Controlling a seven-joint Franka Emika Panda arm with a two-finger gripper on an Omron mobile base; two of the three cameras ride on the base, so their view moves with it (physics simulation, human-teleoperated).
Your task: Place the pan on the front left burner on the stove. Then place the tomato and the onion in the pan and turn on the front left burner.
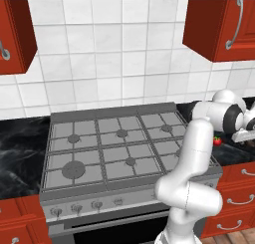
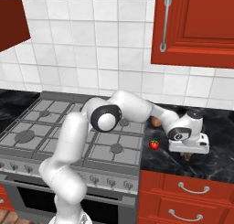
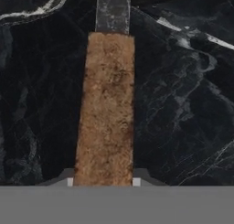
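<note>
The pan's wooden handle [image 3: 106, 109] is seen between the jaws of the gripper [image 3: 103, 182], one fingertip at each side; actual contact cannot be told. The handle is reddish-brown, joined to a grey metal neck, and lies over the black marble tabletop [image 3: 183, 104]. The tomato [image 2: 154, 145] rests on the tabletop beside the stove [image 1: 124, 143]; the onion [image 2: 156, 122] lies behind it. The front left burner [image 1: 73, 169] carries nothing.

Both base views look forward and down over the stove [image 1: 124, 143] [image 2: 68, 127] from behind the arm, one from each side, sharing its grates and the right-hand counter [image 2: 215, 136]. The hand view looks closely down onto the counter [image 3: 183, 109].
</note>
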